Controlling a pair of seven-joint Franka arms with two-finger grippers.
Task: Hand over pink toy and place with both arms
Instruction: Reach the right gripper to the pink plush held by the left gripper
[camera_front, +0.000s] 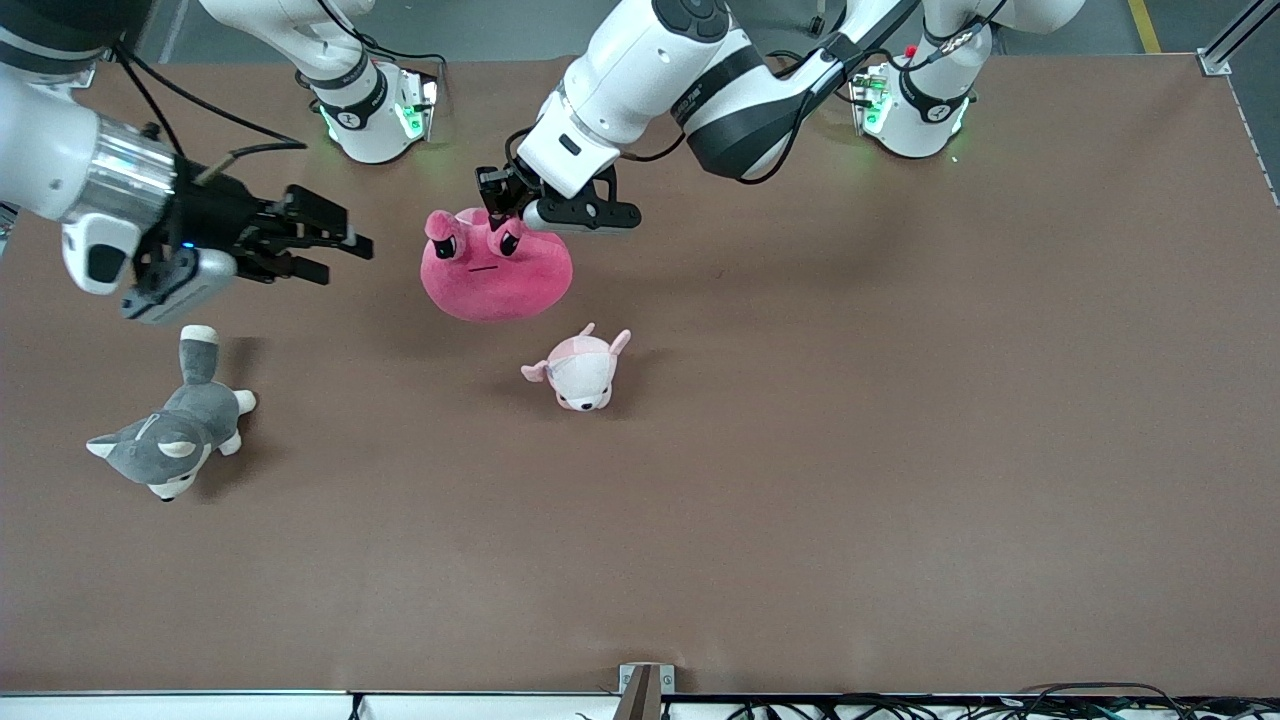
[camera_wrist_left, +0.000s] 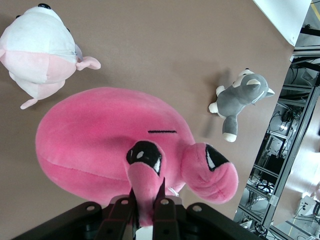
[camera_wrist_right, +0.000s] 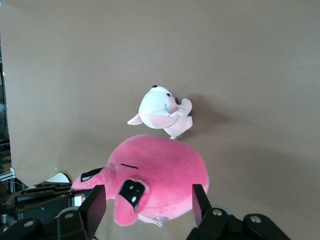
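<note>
The left gripper (camera_front: 500, 208) pinches one eye stalk of the round hot-pink plush toy (camera_front: 495, 275), hanging above mid-table toward the robots' edge; that thin hold could slip. The right gripper (camera_front: 335, 245) waits spread beside it.

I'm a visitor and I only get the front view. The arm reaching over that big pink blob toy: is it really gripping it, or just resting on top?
Observer: It is gripping. In the left wrist view, the left hand is closed on one eye stalk of the pink toy, and the round body hangs away from the fingers.
Operator: And the other arm nearby, is it lined up with the toy?
Observer: It looks so. In the right wrist view, the right hand is open. The toy sits beyond the tips of its two spread fingers, and neither finger touches it.
</note>
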